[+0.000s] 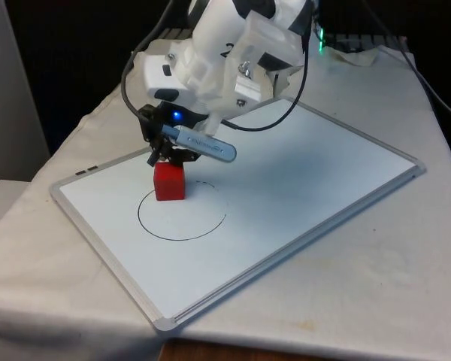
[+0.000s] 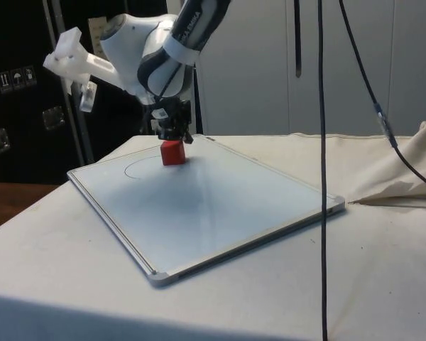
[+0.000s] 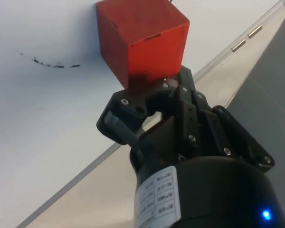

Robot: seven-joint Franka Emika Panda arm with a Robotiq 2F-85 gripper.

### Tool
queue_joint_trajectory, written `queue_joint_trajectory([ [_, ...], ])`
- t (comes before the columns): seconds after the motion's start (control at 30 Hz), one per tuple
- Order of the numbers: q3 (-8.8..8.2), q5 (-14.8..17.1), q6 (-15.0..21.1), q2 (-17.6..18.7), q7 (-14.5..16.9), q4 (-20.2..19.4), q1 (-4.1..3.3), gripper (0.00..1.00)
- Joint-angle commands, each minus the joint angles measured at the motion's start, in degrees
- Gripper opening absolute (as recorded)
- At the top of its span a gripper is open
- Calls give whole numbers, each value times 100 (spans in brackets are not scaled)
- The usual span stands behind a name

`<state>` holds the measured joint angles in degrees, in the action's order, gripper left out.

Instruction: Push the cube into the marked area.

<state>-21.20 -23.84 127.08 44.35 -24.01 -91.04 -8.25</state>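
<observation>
Whiteboard (image 1: 301, 188) lies on the worktop; red cube (image 1: 169, 181) sits across the drawn circle (image 1: 182, 214) line. Gripper (image 1: 167, 154) touches its far face, jaws pressed together. Push underway; next, nudge further inward.

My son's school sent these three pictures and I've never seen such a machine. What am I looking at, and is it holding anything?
It is a white robot arm with a black end effector. One camera faces it across the table, one stands at the table's side, one rides on the wrist. On the white cloth lies a whiteboard with a drawn circle. A red cube sits on the circle's line. Nothing is held: the end effector presses against the cube's side to push it.
</observation>
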Motion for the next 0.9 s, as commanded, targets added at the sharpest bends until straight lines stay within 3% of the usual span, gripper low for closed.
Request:
queue_joint_trajectory([
  [0.0, 40, 97, 40, -23, -11, -6, 40, 0],
  [0.13, 46, 281, 74, -6, -11, 29, 57, 0],
  [0.17, 0, 206, 34, -6, -23, 17, 11, 0],
  [0.2, 52, 332, 92, 0, -6, 34, 63, 0],
  [0.47, 63, 762, 258, 63, 23, 120, 97, 0],
  [0.5, 0, 688, 246, 34, -17, 69, 34, 0],
  [0.53, 63, 842, 286, 86, 29, 166, 103, 0],
  [0.67, 63, 991, 361, 155, 29, 281, 115, 0],
  [0.7, 63, 1031, 384, 172, 29, 309, 115, 0],
  [0.73, 0, 974, 355, 149, -11, 269, 57, 0],
  [0.77, 63, 1066, 395, 189, 29, 338, 120, 0],
  [0.87, 63, 1215, 464, 252, 29, 447, 132, 0],
])
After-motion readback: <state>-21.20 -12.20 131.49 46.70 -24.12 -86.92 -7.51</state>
